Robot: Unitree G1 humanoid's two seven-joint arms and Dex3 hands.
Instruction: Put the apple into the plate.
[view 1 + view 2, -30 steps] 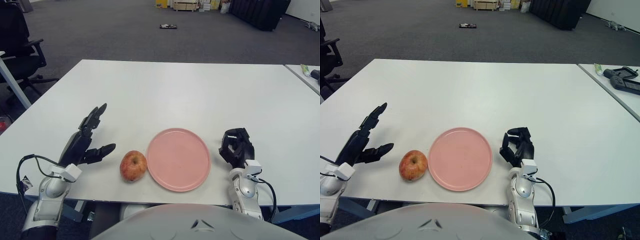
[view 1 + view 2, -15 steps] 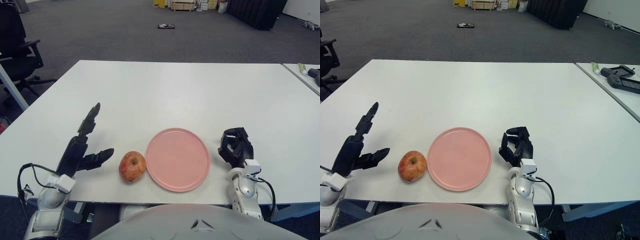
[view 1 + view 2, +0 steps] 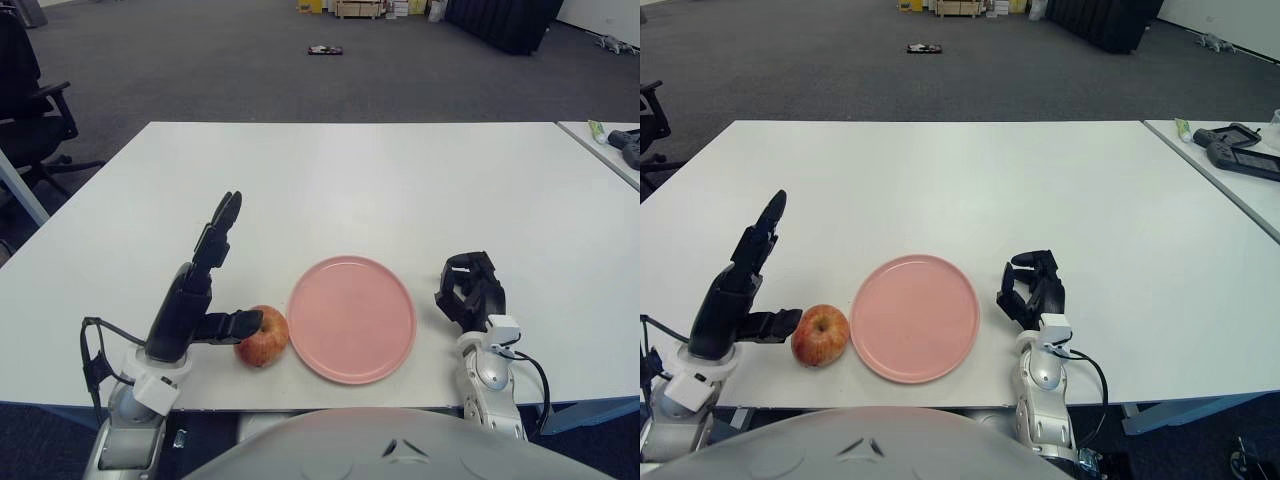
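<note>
Resting on the white bench (image 3: 400,170) near its front edge, the apple (image 3: 262,335) lies just left of the pink plate (image 3: 351,317), close beside the plate's rim and outside it. The plate holds nothing. The left hand (image 3: 205,300) stands immediately left of the apple, fingers spread: two long fingers (image 3: 218,235) point up and away from the robot, while the lower finger reaches sideways, its tip at the apple's left side. Contact between that tip and the fruit cannot be confirmed from either eye view. The hand has hold of nothing. The right hand (image 3: 470,292) shows to the right of the plate, apart from it, fingers curled in on themselves around nothing. A second bench at the far right edge carries a dark controller (image 3: 1230,152) and a small tube (image 3: 1181,129). A black office chair (image 3: 30,110) stands at the left beyond the bench, on grey carpet (image 3: 250,70).
</note>
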